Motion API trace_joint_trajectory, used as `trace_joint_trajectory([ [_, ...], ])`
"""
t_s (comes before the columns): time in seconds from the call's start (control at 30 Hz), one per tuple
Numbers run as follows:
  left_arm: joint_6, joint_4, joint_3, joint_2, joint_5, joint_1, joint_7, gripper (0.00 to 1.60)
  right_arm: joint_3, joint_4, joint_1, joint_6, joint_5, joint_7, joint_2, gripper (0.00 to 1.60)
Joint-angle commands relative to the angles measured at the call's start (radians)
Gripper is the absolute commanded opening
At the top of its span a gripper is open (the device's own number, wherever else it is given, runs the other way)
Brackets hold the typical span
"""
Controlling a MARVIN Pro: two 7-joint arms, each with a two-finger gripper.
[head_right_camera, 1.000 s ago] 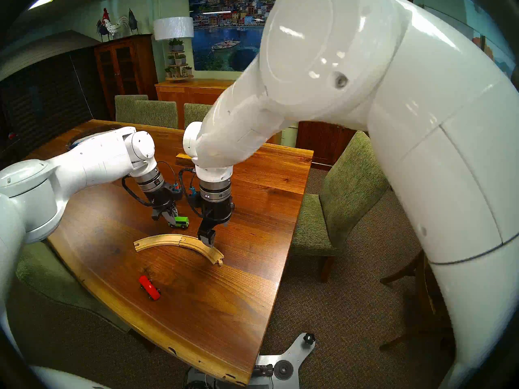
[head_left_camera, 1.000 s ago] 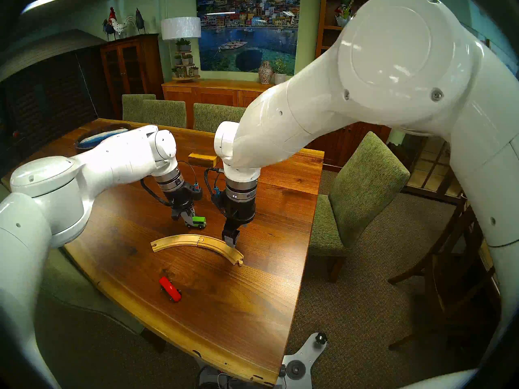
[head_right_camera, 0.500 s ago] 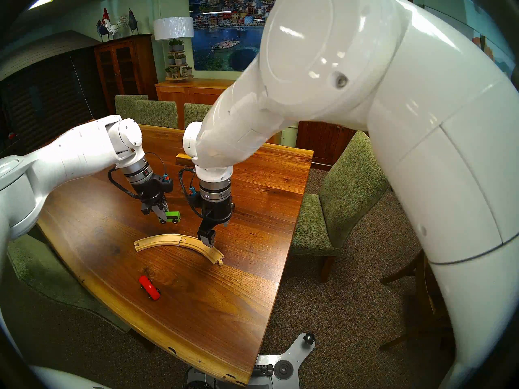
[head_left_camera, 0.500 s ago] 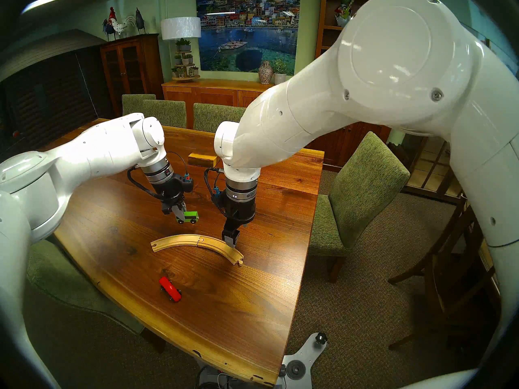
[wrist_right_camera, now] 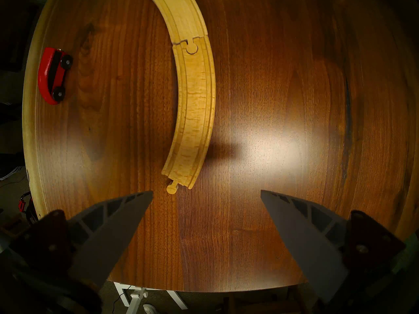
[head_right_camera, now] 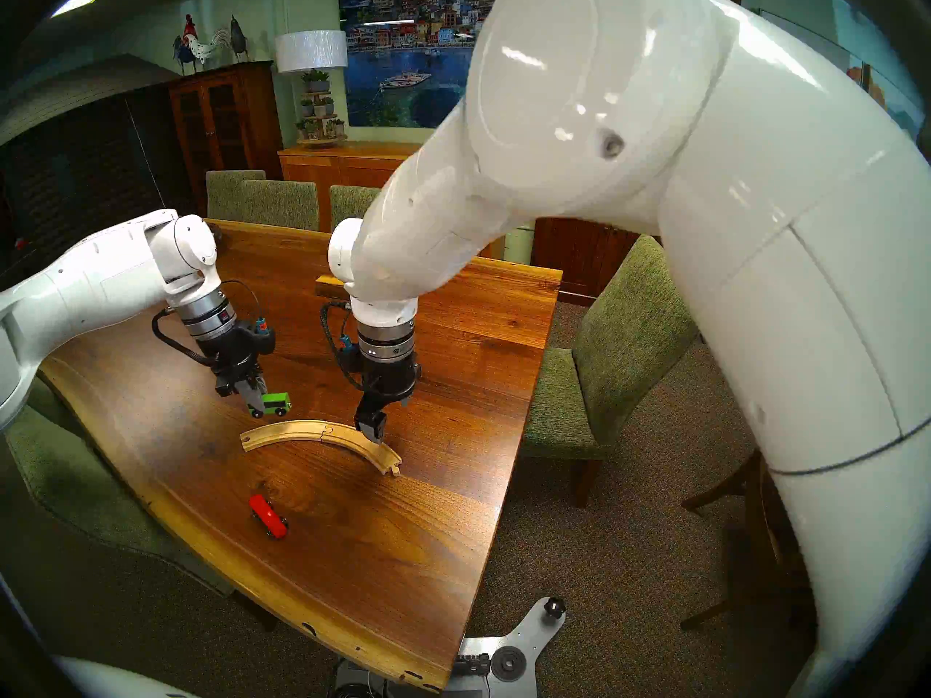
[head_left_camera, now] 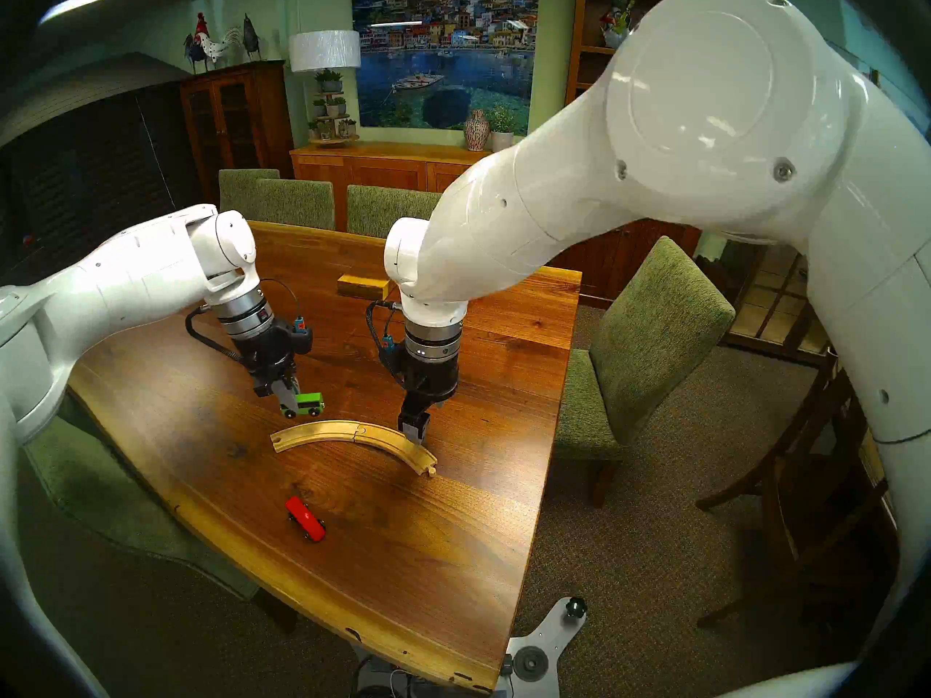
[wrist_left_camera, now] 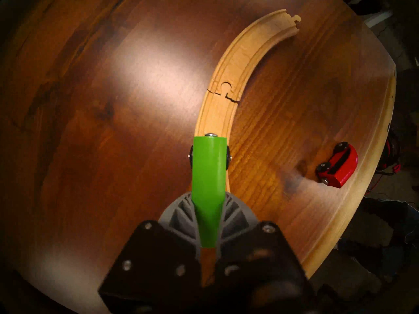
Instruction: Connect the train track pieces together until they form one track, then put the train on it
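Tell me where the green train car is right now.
In the head view, the green train car hangs clamped in the left gripper, off the table, just above and behind the left end of the joined track.

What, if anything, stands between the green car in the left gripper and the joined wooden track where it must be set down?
Nothing visible does. The green car, held in the left gripper, hangs above the track near its left half, with only air between. The right gripper hovers open over the other half.

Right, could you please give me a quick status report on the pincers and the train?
Left pincer shut on green car, above joined track. Right pincer open, empty. Red car on its wheels on table. Nothing blocking track.
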Motion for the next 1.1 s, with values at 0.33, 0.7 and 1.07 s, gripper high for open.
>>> trace_joint_trajectory([
  [0.33,0.139,-0.295,-0.03,0.229,0.011,0.01,0.181,0.0,0.0,0.012,0.031,0.002,-0.001,0.002,0.012,1.6],
  [0.7,0.228,-0.405,-0.047,0.284,-0.047,0.046,0.298,0.0,0.001,0.011,0.032,0.003,-0.002,0.003,0.012,1.6],
  [1.07,0.225,-0.377,-0.042,0.27,-0.079,0.064,0.323,0.0,0.001,0.012,0.032,0.003,-0.002,0.003,0.012,1.6],
])
